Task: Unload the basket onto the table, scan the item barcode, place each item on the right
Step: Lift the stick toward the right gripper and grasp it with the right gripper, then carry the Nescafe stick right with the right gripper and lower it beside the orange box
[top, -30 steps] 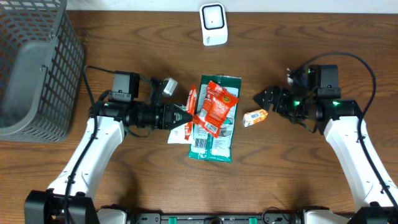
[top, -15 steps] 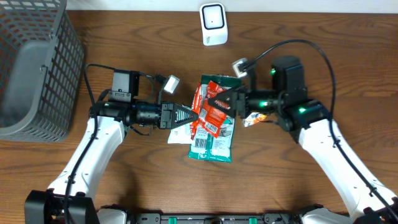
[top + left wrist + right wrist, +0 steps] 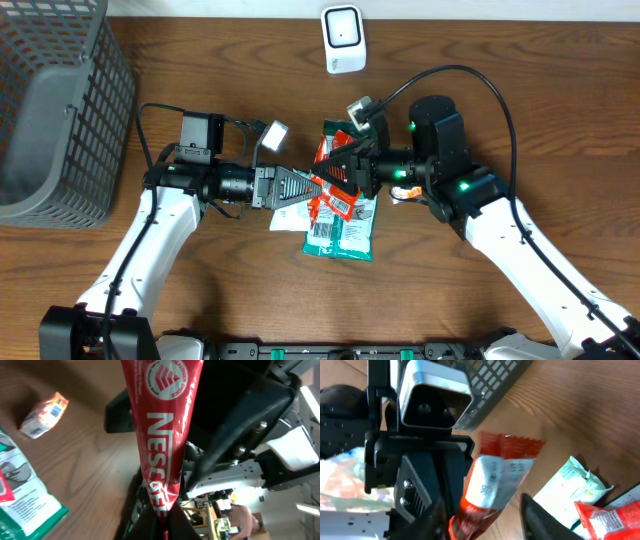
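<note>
The wooden table [image 3: 520, 70] carries everything, and a grey wire basket [image 3: 60, 100] fills its far left corner. The two white arms reach in from the near edge and meet over the middle of the table. A green packet [image 3: 345, 235] lies flat there, its long side running from the far edge toward the near one, with a red packet [image 3: 340, 203] lying on top of it. The item to be scanned, a red sachet [image 3: 162, 435] with white lettering, is lifted clear of the table above these packets. The left gripper [image 3: 306, 187] is clamped tight on one end of it, the fingers pinching the crimped edge in the left wrist view. The other end of the sachet, showing a white panel in the right wrist view, lies between the two fingers of the right gripper [image 3: 481, 505]. These stand partly apart on either side of it, and whether they already press on it cannot be told. A white scanner [image 3: 343, 38] stands at the far edge of the table, well apart from the sachet. A pale packet [image 3: 570, 487] lies on the wood just beside the green one, under the left gripper. A small orange and white packet [image 3: 45, 414] lies near the green packet's right side, mostly under the right arm in the overhead view.
</note>
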Robot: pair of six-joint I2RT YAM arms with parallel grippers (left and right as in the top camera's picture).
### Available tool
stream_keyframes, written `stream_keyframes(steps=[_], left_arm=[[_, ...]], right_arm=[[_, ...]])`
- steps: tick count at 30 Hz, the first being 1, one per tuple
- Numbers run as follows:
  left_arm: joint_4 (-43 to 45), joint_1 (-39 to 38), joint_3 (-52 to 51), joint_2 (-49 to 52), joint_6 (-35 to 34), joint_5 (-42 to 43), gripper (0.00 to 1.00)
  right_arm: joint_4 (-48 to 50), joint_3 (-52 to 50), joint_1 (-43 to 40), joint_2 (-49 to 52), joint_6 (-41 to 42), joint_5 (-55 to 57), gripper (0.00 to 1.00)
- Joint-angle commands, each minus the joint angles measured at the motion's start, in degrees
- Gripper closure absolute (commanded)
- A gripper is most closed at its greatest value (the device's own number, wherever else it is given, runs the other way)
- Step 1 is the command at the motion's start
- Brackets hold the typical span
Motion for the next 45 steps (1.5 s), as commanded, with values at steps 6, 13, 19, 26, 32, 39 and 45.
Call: stream_keyframes(steps=[6,13,19,26,32,39,45], left_arm=[[3.69,0.04,0.92,-0.26,-0.04,2.84,0.86],[4.74,0.04,0.9,-0.26,-0.02,-12.33,0.41],[4.68,0.04,0.9,-0.26,-0.04,-28.39,0.26],[4.11,0.04,0.9,-0.26,-0.11,-37.73,0.2],[1.38,0.04,0.9,-0.26,-1.18,-43.01,0.19],[-2.12,0.04,0.9,-0.24,-1.33,-48.98,0.19],[-2.47,0.04,0.9,-0.24,-1.33,-48.98,0.19]], right_arm=[[0.07,0.7,1.4,0.13,0.02,2.6,0.96],[-0.22,0.7,1.4,0.13,-1.09,8.85,0.99],[-6.73,0.7,1.4,0.11,-2.25,22.34,0.99],[-16.28,0.72,1.73,0.13,-2.32,37.42,0.99],[-23.91,2.36,0.24,0.15,-2.34,45.53,0.99],[-29.77,3.15,0.11,2.89,-2.34,47.65,0.99],[-29.86,3.17,0.52,9.81,-2.34,48.89,0.99]])
